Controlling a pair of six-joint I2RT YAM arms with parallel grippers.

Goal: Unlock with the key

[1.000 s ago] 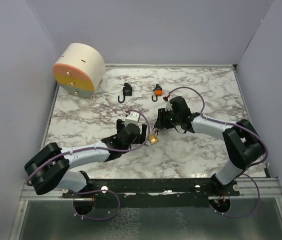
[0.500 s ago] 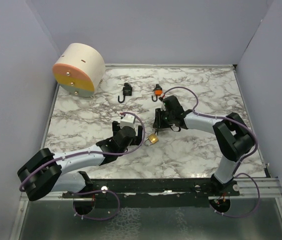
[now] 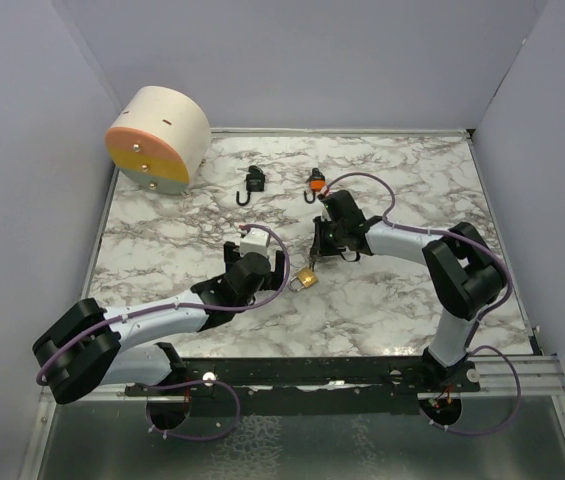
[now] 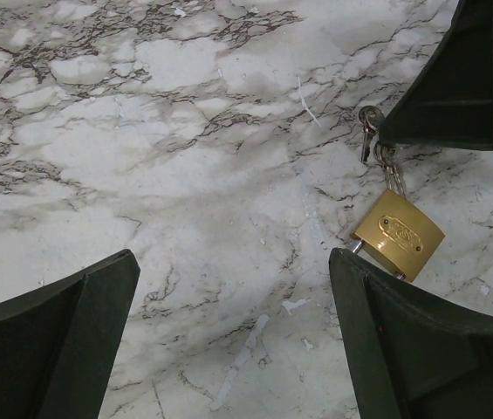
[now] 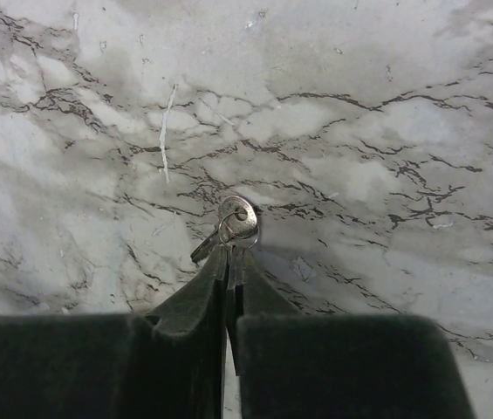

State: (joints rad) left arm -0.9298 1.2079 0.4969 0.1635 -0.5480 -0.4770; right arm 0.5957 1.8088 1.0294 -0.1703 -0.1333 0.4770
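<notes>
Spreading beneath both arms, the white marble table [image 3: 162,235] with dark veins sits boxed in by plain grey-lilac walls [image 3: 22,150]. The right gripper [image 5: 229,266] has its fingers pressed together, pinching the key bunch [image 5: 237,220] at its very tip, low against the stone. The left gripper [image 4: 233,279] stands wide apart over bare marble. The brass padlock [image 4: 398,235] lies flat just beside one of its fingers, with a key running from it up to the ring. Well apart from both grippers, toward the far wall, lie a black hook [image 3: 253,183], an orange hook [image 3: 315,183] and a round box [image 3: 158,138] at the far left corner. Open marble runs from the right gripper to the right-hand wall.
</notes>
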